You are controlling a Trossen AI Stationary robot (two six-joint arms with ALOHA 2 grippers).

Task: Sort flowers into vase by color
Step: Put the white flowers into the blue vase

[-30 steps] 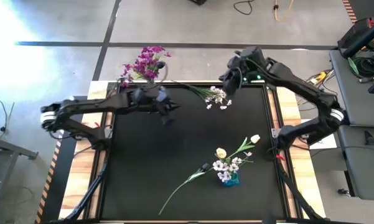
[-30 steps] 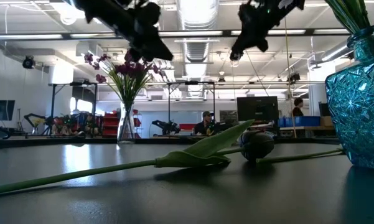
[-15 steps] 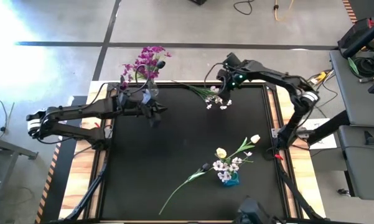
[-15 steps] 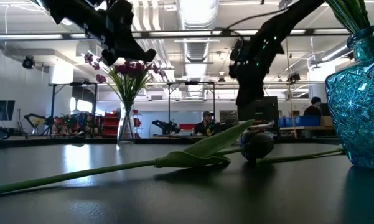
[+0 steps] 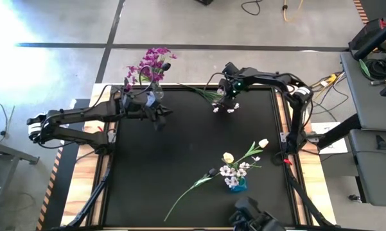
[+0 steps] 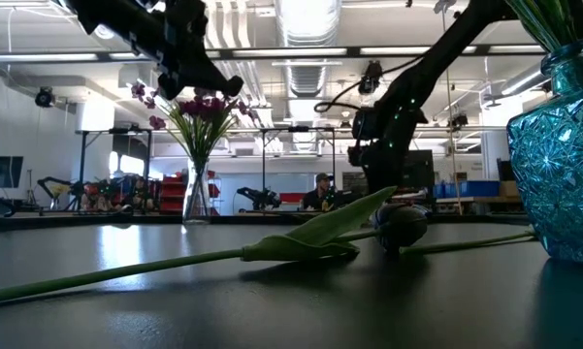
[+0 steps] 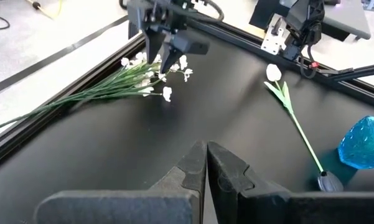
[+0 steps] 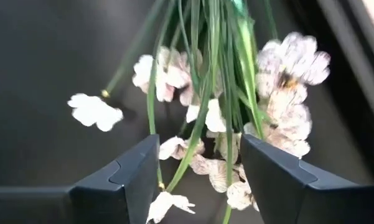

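Note:
A spray of white blossoms point(image 5: 213, 96) point(image 8: 205, 118) lies on the black mat by the far edge. My right gripper point(image 5: 225, 96) point(image 8: 199, 149) is low over it, open, one finger on each side of its green stems and blossoms. My left gripper point(image 5: 159, 117) point(image 7: 206, 152) hangs shut above the mat's far left, holding nothing. Magenta flowers point(image 5: 151, 63) stand in a clear vase point(image 6: 196, 189). A blue vase point(image 5: 239, 185) holds white blossoms. A cream tulip point(image 5: 262, 143) and a dark-budded stem point(image 5: 212, 172) lie on the mat.
The mat's raised far rim point(image 5: 199, 86) runs just behind the white spray. The clear vase stands on the mat near the far left corner, close to my left arm. People and benches show in the room behind the table point(image 6: 320, 189).
My right gripper has come down from high above the table and shifted a little toward the left edge, ending over the white spray. My left gripper has moved toward the table's left edge, then held still. The flowers have kept their places.

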